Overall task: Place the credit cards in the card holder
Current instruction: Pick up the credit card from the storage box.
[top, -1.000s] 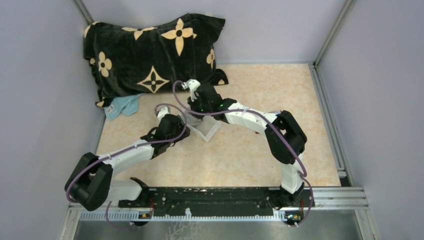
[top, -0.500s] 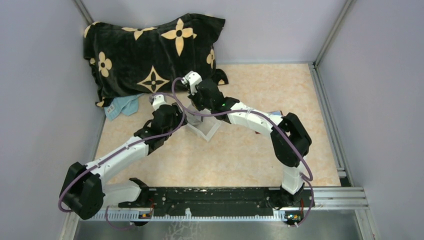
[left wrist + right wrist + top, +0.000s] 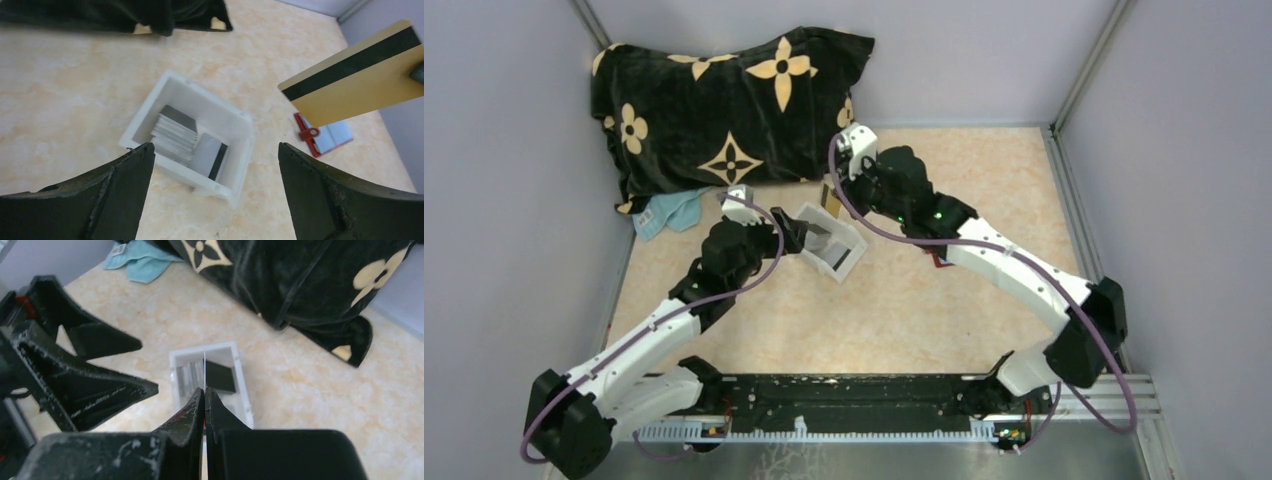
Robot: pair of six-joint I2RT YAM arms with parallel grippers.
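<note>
R gripper (image 3: 204, 392), pinched shut on the tan card (image 3: 357, 75), has lifted it clear of the white tray (image 3: 145, 112), while L gripper (image 3: 216, 150) has sprung wide open and empty above the remaining cards (image 3: 175, 130), so prob. next comes the handover of the card to L gripper.

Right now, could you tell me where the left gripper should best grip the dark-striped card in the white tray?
Probably its exposed edge, coming down from above with the open left gripper: the dark-striped card sits beside the card stack, and the walls of the white tray block any sideways approach.
</note>
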